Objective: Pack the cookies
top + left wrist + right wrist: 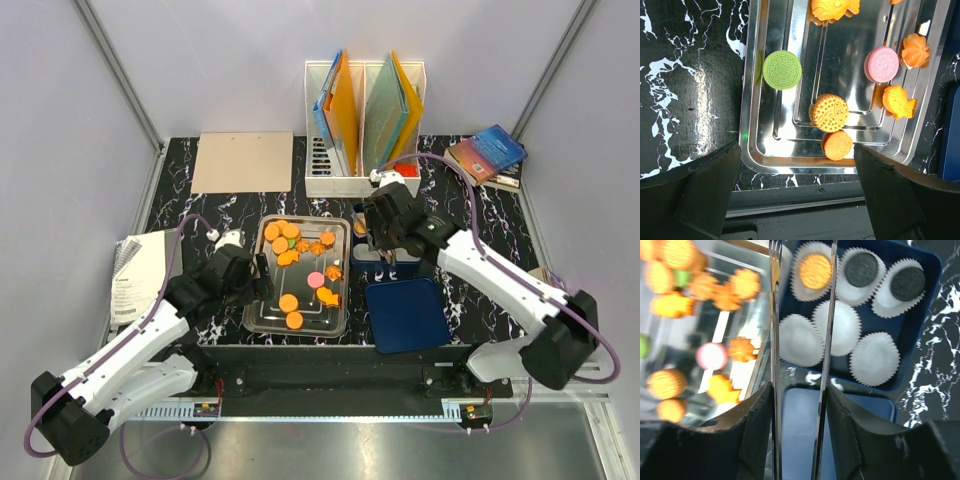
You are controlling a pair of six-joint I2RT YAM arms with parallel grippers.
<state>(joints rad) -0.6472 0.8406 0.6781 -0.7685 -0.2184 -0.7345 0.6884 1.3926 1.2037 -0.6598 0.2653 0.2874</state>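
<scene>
Left fingers (727,165) wide open, empty, over near edge of tray (780,135). Most cookies (830,112) lie in it. Right fingers (760,410) clamp tongs (826,340), tips over blue box (920,310). Three cookies in cups (875,357), three cups empty. Lid (405,315) beside tray, file rack (365,130) behind.

The left arm (135,345) and the right arm (500,275) are each built from smooth white moulded link covers joined by bulky matte black joint housings (65,425). A thin lavender cable (183,232) runs in loose loops along each arm, leaving the wrist section and reappearing near the base section. The left gripper (796,147) and the right gripper (800,386) each carry two broad, wedge-shaped fingers (695,195) with a dark grey matte finish, chamfered edges and faintly scuffed faces.
</scene>
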